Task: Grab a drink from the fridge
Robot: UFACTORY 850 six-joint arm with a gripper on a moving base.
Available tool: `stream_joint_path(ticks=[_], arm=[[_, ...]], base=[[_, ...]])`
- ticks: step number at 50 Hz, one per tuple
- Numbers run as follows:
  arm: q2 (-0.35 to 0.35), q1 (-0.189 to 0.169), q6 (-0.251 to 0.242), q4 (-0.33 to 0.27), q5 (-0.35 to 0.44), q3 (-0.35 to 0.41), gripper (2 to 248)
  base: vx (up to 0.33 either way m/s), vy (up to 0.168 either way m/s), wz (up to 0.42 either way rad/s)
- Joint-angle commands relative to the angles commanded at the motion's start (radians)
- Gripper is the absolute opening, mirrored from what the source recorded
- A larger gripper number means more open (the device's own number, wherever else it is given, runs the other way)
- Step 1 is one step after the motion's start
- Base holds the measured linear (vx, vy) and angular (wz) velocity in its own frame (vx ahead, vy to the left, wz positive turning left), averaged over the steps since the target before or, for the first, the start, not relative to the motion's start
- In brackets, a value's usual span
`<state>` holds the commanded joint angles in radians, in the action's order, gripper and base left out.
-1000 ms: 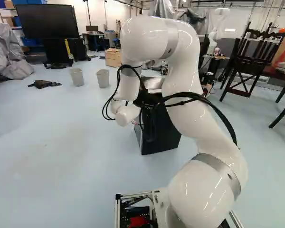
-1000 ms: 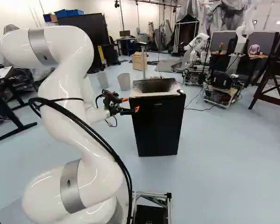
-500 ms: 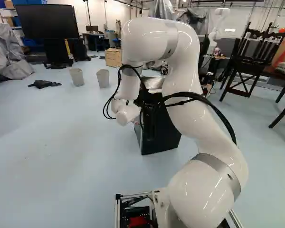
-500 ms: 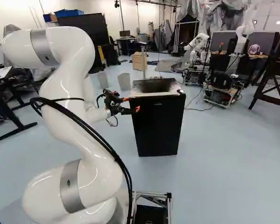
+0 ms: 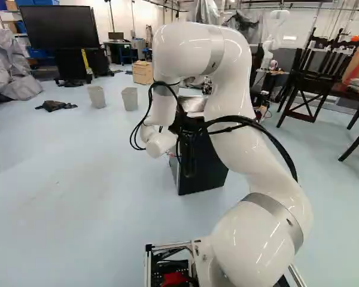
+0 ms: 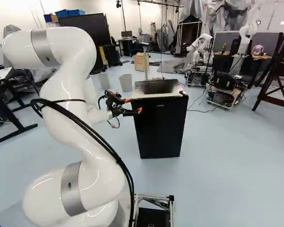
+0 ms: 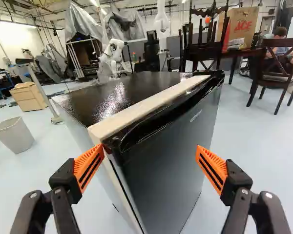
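At the left of the right base view, the white UFACTORY arm (image 6: 68,101) leads to the black two-finger gripper (image 6: 133,106), found released, its orange pads (image 7: 212,168) spread wide apart. Right of it, the black mini fridge (image 6: 159,127) stands upright on the floor (image 6: 227,175), one fingertip near its door-side corner, contact indeterminable, the other before the door face (image 7: 171,165); farther right and behind stands another robot (image 6: 199,49).

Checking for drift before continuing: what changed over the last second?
White jointed arm shifted slightly: elbow a touch lower, black two-fingered end effector a touch toward the black boxy fridge. Nothing grasped or released. Metal-framed base and fridge stayed put, door shut.
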<state>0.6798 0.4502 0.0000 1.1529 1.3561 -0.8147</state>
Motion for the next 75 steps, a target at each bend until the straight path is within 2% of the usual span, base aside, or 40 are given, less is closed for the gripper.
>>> stream_joint_path(ticks=[75], arm=[[0.0, 0.0, 0.0, 0.045, 0.0, 0.0, 247]], base=[[0.0, 0.0, 0.0]])
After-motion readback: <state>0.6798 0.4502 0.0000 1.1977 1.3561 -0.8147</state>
